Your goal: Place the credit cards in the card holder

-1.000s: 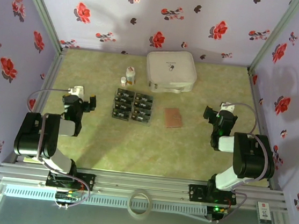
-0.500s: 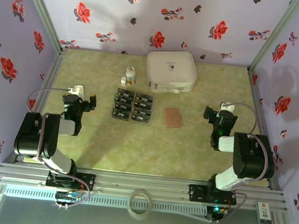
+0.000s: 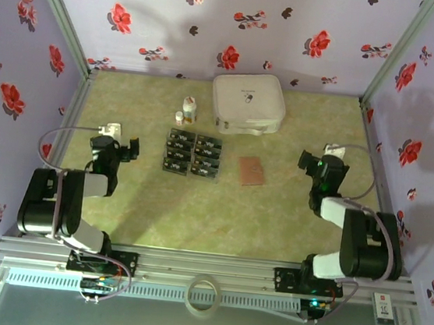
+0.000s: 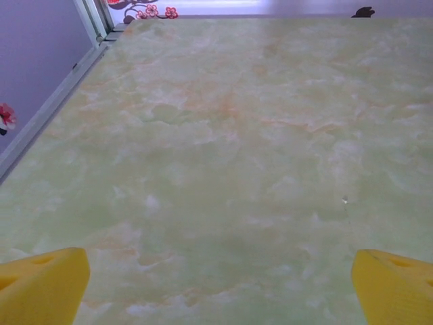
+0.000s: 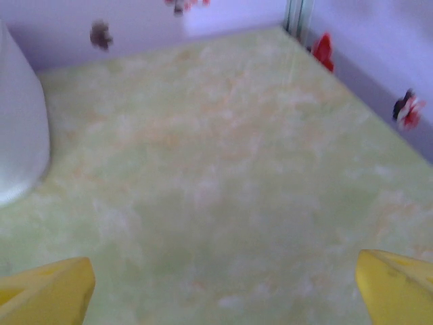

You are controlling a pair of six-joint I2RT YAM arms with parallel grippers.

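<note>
The left gripper and right gripper both hang spread wide and empty, so I judge nothing done yet: all 8 credit cards lie on the table, beside the card holder.

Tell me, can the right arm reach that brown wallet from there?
Probably yes: the wallet lies flat just left of the right hand, which is open, with nothing standing between them.
</note>
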